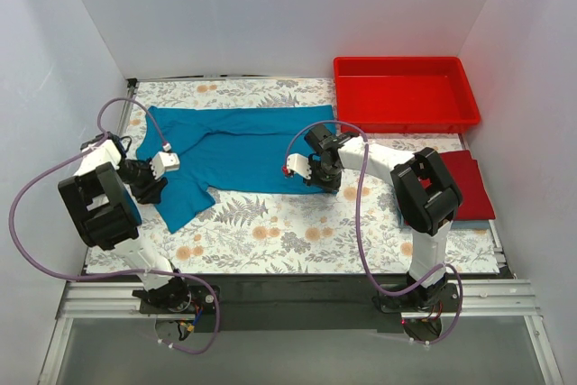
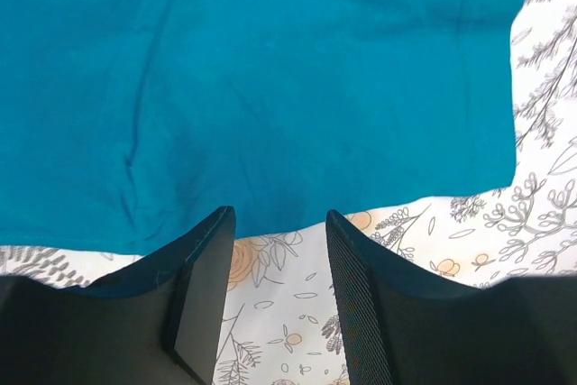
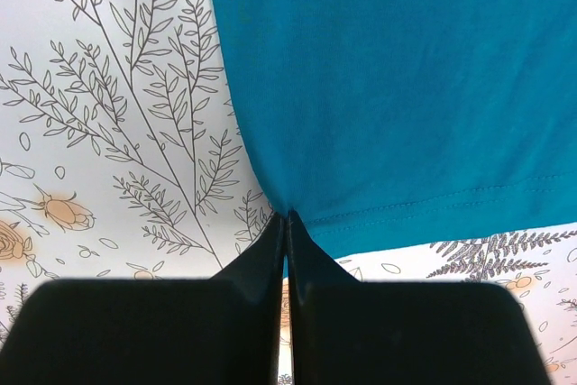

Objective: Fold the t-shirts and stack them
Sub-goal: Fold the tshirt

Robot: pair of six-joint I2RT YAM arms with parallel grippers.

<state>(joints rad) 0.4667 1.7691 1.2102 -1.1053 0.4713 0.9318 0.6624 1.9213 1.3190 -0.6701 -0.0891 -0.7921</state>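
A teal-blue t-shirt (image 1: 234,146) lies spread flat on the floral table cover. My right gripper (image 1: 311,182) is at its near right corner. In the right wrist view the jaws (image 3: 287,215) are shut on the stitched hem of the teal t-shirt (image 3: 406,87), which puckers into the tips. My left gripper (image 1: 151,188) is low at the shirt's left side. In the left wrist view it (image 2: 278,223) is open with only the table cover between its fingers, and the teal t-shirt's (image 2: 270,87) edge lies just beyond the tips. A folded red t-shirt (image 1: 469,182) rests at the right, on a bluish one (image 1: 471,223).
A rigid red plastic tray (image 1: 401,62) stands at the back right, behind the folded shirts. White walls enclose the table on three sides. Both arms' purple cables loop over the near part of the table.
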